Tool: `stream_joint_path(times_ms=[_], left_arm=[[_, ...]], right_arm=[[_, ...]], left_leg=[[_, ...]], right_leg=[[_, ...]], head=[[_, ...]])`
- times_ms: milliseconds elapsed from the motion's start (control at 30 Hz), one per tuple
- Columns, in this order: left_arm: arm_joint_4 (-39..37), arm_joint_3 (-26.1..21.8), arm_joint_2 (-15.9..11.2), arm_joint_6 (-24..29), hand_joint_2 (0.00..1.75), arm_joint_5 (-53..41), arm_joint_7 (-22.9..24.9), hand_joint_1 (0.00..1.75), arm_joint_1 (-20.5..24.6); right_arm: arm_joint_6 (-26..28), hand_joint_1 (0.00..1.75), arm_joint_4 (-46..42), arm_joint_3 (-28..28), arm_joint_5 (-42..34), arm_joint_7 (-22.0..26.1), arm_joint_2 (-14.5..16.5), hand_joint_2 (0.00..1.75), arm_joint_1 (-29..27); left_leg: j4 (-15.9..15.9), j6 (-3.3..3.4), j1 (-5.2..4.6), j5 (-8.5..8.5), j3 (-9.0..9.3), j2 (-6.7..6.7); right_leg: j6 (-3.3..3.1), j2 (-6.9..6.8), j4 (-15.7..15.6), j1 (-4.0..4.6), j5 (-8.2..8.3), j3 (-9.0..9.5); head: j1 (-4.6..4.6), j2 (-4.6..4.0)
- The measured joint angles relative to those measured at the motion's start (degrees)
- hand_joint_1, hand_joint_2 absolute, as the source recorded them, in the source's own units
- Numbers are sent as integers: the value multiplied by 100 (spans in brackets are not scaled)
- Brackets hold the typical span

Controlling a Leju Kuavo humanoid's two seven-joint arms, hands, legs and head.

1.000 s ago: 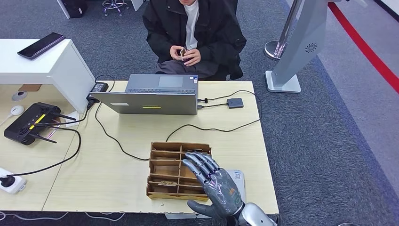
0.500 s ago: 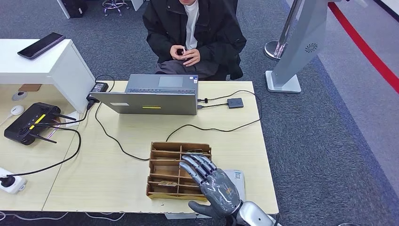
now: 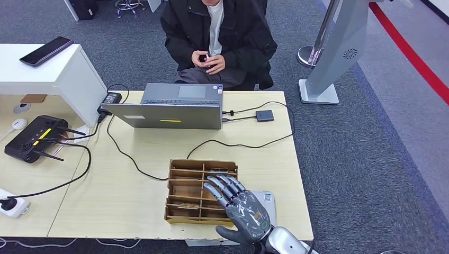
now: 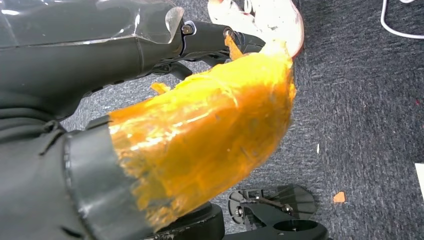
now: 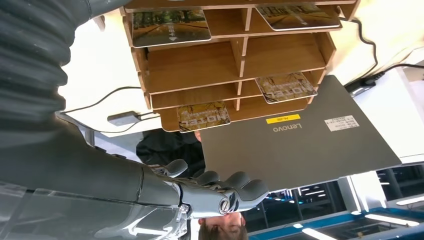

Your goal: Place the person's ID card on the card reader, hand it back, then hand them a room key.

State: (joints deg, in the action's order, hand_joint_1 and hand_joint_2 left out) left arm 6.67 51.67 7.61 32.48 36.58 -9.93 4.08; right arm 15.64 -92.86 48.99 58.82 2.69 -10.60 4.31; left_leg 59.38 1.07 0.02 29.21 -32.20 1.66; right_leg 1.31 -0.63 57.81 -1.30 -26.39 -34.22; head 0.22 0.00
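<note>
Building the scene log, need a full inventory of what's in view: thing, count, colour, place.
Table: 1, pale wood, centre.
Card organiser: 1, brown, near table edge.
Key cards: 4 seen, printed, in organiser slots.
Laptop: 1, grey, far side.
Card reader: 1, dark, right of laptop.
Router: 1, black, left table.
Phone: 1, black, on white stand.
Power strip: 1, white, left edge.
Person: 1, black jacket, seated behind table.
Right hand: grey, empty, fingers spread above organiser.

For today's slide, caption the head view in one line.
Robot's right hand hovers open over the wooden card tray while a seated person waits behind the laptop.
</note>
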Motion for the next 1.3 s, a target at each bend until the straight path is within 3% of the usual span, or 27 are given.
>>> stream_joint_path(times_ms=[1300], left_arm=[[0, 120, -2, 3, 0, -6, 26, 0, 10]], right_arm=[[-301, 0, 305, 82, 63, -192, -33, 175, 38]], left_leg=[[0, 0, 0, 0, 0, 0]], right_leg=[[0, 0, 0, 0, 0, 0]], head=[[0, 0]])
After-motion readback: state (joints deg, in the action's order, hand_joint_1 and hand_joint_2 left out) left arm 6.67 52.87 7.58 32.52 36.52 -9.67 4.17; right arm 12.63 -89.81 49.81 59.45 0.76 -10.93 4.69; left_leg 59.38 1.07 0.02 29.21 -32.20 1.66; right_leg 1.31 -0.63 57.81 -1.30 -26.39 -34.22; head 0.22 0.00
